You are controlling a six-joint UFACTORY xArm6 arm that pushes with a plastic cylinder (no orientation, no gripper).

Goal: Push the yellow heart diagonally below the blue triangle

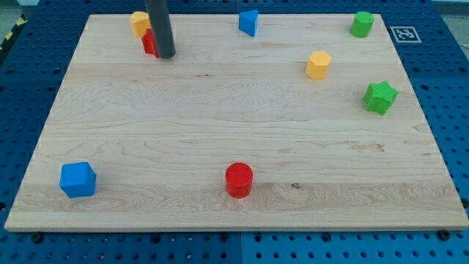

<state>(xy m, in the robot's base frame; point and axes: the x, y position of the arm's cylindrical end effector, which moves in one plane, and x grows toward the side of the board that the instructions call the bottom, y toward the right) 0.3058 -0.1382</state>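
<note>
Claw: none is showing, so I cannot tell its state. On the wooden surface [220, 132] my tip [166, 55] is touching a red block [149, 44]. The yellow heart [139, 22] is sitting just above, well apart from the blue triangle [249, 22]; the push is looking barely begun.

Our rod [160, 26] comes down from the view's top edge at the upper left, dark, straight and nearly upright. Our tip [166, 55] rests low at the table's height, its end clearly visible.

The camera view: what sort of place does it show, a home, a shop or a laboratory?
Probably a robotics laboratory: a wooden board with small coloured blocks lies on a blue perforated table, with a printed marker tag beside it.
</note>
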